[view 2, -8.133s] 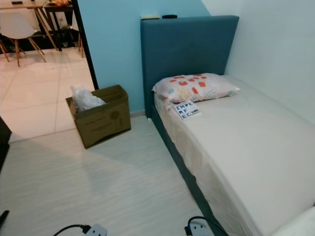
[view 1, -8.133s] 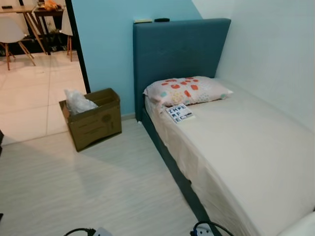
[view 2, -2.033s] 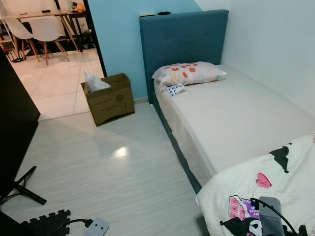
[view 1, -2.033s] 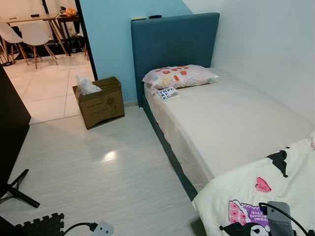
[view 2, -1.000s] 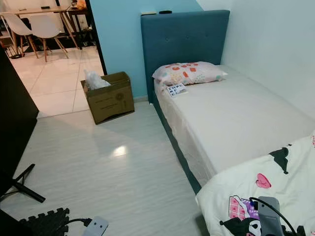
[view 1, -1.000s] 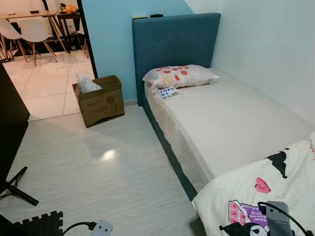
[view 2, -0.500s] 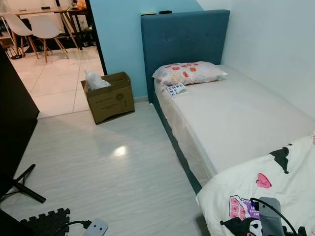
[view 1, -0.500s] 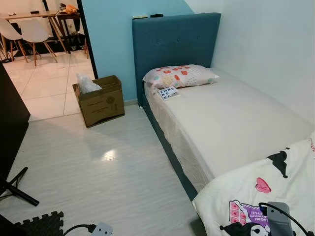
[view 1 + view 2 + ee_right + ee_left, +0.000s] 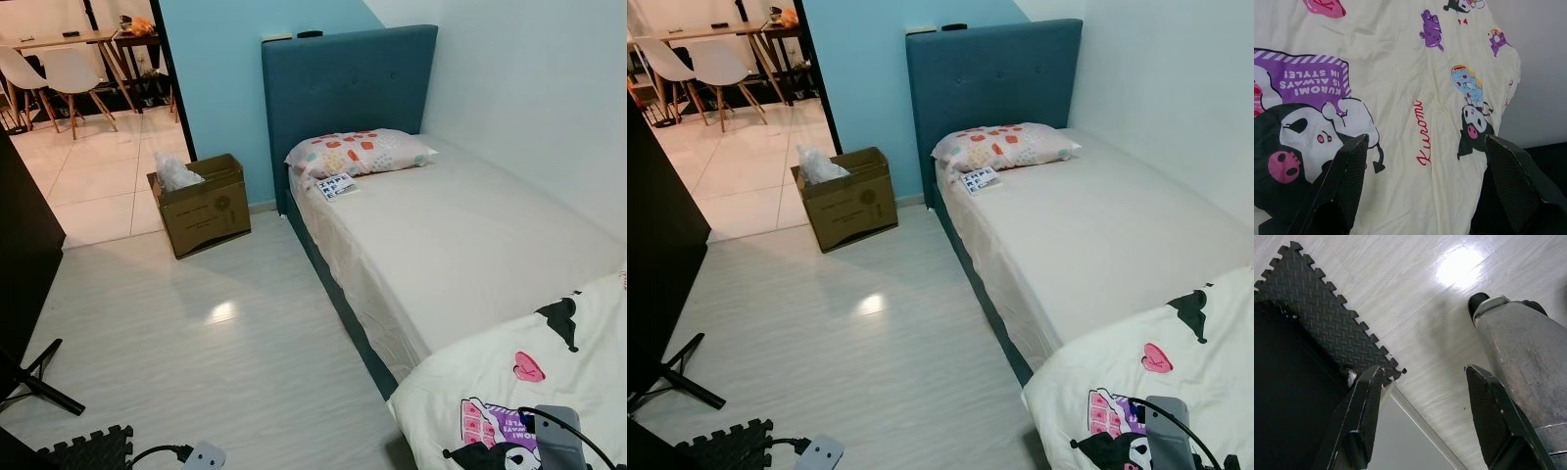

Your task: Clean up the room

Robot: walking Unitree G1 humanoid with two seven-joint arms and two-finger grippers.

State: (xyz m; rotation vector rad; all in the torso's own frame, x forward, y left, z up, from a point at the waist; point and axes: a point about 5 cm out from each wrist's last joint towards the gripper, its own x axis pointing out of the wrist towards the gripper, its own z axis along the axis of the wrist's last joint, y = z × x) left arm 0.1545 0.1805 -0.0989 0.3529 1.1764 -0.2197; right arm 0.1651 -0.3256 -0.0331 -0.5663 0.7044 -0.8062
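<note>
Bedroom, single bed [image 9: 470, 235] with teal headboard [image 9: 348, 73] against the right wall. Patterned pillow [image 9: 360, 152] at the head; a small card with black letters [image 9: 336, 188] lies on the sheet just beside the pillow's front edge. Cream cartoon-print blanket [image 9: 1146, 372] spread at the foot of the bed, hanging over the mattress edge. Right claw [image 9: 1425, 181] hovers over that blanket, fingers [image 9: 1342, 181] spread wide, nothing between them. Left claw [image 9: 1422, 418] points down at the pale floor [image 9: 196, 333], fingers [image 9: 1361, 416] apart and empty, near a black foam mat [image 9: 1327, 318]. Open cardboard box [image 9: 203, 204] with crumpled plastic [image 9: 176, 174] inside stands on the floor by the blue wall, left of the headboard. White chairs [image 9: 69, 73] and a table [image 9: 59, 41] in the tiled room beyond.
</note>
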